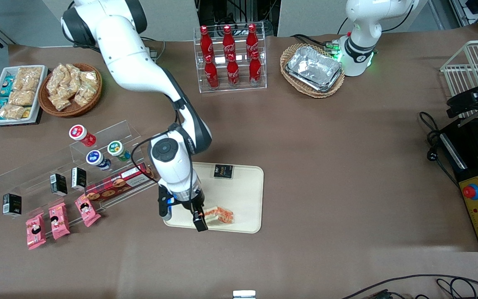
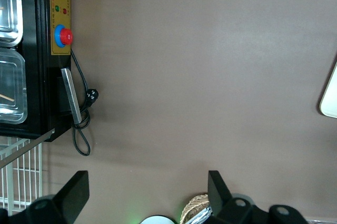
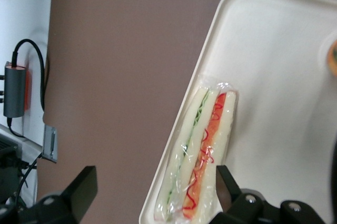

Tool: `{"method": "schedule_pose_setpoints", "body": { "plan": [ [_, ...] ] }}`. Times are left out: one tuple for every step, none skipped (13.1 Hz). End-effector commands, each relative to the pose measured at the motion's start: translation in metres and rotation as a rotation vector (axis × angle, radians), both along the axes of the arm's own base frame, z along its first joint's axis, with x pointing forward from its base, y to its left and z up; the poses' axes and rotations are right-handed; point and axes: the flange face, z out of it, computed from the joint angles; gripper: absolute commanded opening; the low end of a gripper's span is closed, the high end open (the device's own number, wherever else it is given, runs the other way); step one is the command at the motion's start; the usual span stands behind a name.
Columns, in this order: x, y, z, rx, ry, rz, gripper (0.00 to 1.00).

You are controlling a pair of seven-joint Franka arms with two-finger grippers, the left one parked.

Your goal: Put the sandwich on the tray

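Observation:
The sandwich [image 1: 219, 216] lies flat on the cream tray [image 1: 239, 195], along the tray's rim nearest the front camera. It is a clear-wrapped wedge of white bread with red and green filling [image 3: 202, 155], resting against the tray's low rim [image 3: 210, 50]. My right gripper [image 1: 183, 219] hangs well above that end of the tray. It is open [image 3: 155, 192], with its two black fingers wide apart above the sandwich. Both fingers are well clear of the wrap, and neither visibly touches it.
A small black box [image 1: 223, 171] sits on the tray's edge farther from the camera. A red biscuit box [image 1: 116, 185], pink snack packets [image 1: 58, 220] and a clear acrylic shelf [image 1: 69, 162] lie toward the working arm's end. Cola bottles [image 1: 230, 58] and foil trays [image 1: 313, 68] stand farther back.

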Motion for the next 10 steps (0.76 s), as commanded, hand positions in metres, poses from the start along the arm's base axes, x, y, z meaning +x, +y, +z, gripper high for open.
{"method": "schedule_pose_setpoints", "body": {
  "plan": [
    [-0.007, -0.018, 0.070, -0.045, 0.072, 0.150, 1.00],
    [-0.013, -0.021, 0.086, -0.071, 0.097, 0.232, 1.00],
    [-0.018, -0.025, 0.102, -0.095, 0.118, 0.290, 1.00],
    [-0.022, -0.031, 0.117, -0.112, 0.134, 0.341, 1.00],
    [-0.026, -0.038, 0.129, -0.132, 0.157, 0.406, 1.00],
    [-0.031, -0.052, 0.148, -0.165, 0.184, 0.484, 1.00],
    [-0.035, -0.070, 0.170, -0.195, 0.203, 0.553, 1.00],
    [-0.041, -0.088, 0.194, -0.204, 0.214, 0.619, 1.00],
    [-0.046, -0.106, 0.211, -0.206, 0.235, 0.670, 1.00],
    [-0.051, -0.123, 0.229, -0.208, 0.244, 0.722, 1.00]
  ]
}}
